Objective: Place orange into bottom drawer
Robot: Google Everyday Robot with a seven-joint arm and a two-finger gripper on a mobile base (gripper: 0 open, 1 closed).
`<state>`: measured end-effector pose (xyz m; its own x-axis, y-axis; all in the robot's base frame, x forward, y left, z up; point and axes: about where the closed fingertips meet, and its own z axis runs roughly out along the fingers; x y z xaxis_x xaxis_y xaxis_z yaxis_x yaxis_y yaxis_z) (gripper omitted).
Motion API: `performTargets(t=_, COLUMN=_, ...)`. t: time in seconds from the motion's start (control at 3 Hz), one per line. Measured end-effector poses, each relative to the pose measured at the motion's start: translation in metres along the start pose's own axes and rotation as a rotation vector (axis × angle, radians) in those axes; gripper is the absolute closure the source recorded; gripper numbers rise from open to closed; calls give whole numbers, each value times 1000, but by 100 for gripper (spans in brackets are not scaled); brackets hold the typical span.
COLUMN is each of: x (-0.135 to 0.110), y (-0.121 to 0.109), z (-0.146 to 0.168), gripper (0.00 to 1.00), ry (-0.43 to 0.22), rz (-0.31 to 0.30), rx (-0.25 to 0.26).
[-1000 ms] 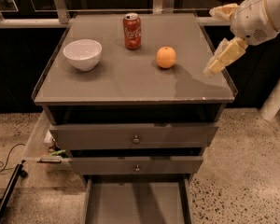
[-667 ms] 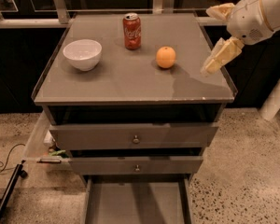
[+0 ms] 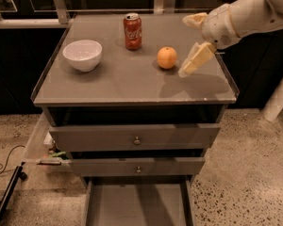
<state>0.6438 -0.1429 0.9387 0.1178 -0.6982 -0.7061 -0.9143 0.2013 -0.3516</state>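
Nearest us, the bottom drawer (image 3: 137, 206) stands open (the lowest of three). Higher, on the cabinet top (image 3: 132, 86), we find the orange (image 3: 167, 58). Just right of it hangs the gripper (image 3: 184, 46), fingers spread wide, holding nothing. Farther back stands a red can (image 3: 132, 31).

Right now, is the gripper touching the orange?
Apart. The camera view shows a strip of bare tabletop between the orange and the open gripper, which hangs just right of it.

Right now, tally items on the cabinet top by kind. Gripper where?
orange: 1
red soda can: 1
white bowl: 1
Total: 3
The gripper hangs open just right of the orange, holding nothing.
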Motion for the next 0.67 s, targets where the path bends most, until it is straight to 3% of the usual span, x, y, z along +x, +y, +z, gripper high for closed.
performTargets(t=0.33, x=-1, y=-5, z=28, gripper=0, ry=-81, rz=38, rx=-49)
performTargets(t=0.67, x=4, y=-14, z=42, gripper=0, ry=-131, rz=88, rx=-50)
